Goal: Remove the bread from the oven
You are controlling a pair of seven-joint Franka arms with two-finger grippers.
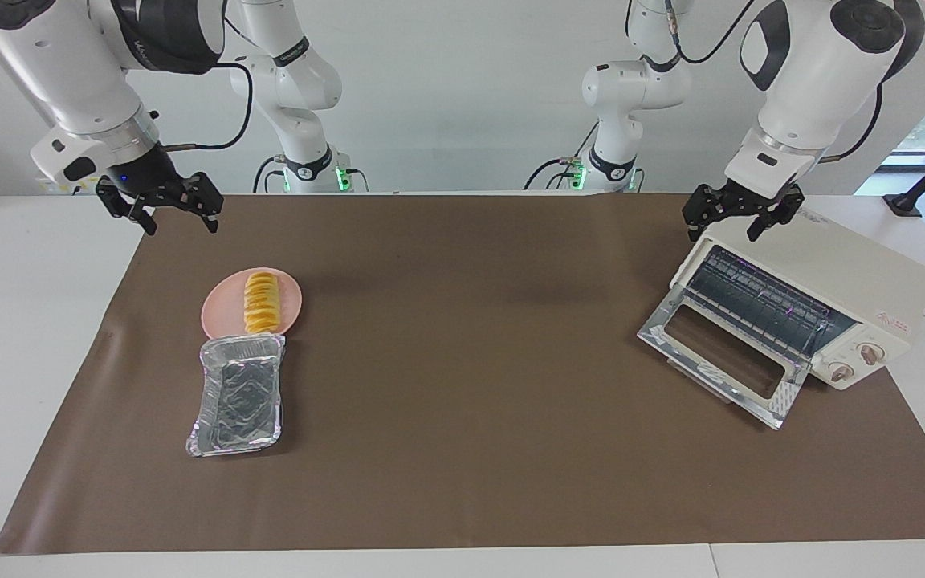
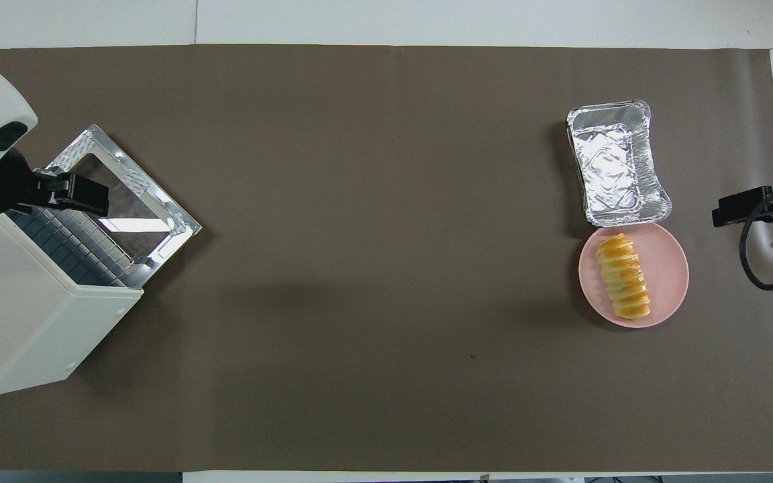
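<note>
The bread (image 1: 261, 303) (image 2: 623, 276), a ridged golden loaf, lies on a round pink plate (image 1: 291, 299) (image 2: 668, 268) toward the right arm's end of the table. At the left arm's end stands the cream oven (image 1: 848, 277) (image 2: 17, 315). Its glass door (image 1: 723, 365) (image 2: 121, 194) is dropped open and nothing lies on its wire rack (image 1: 759, 305). My left gripper (image 1: 721, 233) (image 2: 81, 194) hovers open over the oven's top front edge, holding nothing. My right gripper (image 1: 181, 227) (image 2: 729, 211) hangs open and empty over the mat's edge, beside the plate.
A silver foil tray (image 1: 239, 393) (image 2: 616, 163) with nothing in it touches the plate on the side farther from the robots. A brown mat (image 1: 462, 401) covers the table. The oven's two knobs (image 1: 856, 363) face away from the robots.
</note>
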